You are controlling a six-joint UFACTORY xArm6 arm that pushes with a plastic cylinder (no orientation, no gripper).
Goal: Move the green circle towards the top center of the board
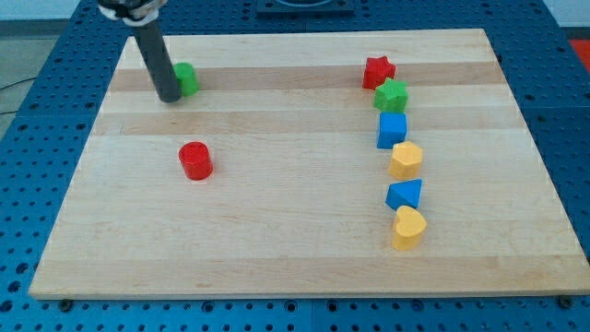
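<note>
Green circle sits at the table's upper left, your tip touching its left-bottom side, so a shove from there should send it rightward to top center. No gripper on this rig, just the rod. Red circle lies below, well apart. Other blocks line the view's right, red star topmost, out of your path.

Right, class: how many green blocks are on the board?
2. The green circle sits near the view's top left, touching the right side of my tip. The green star is at upper right, just below the red star.
</note>
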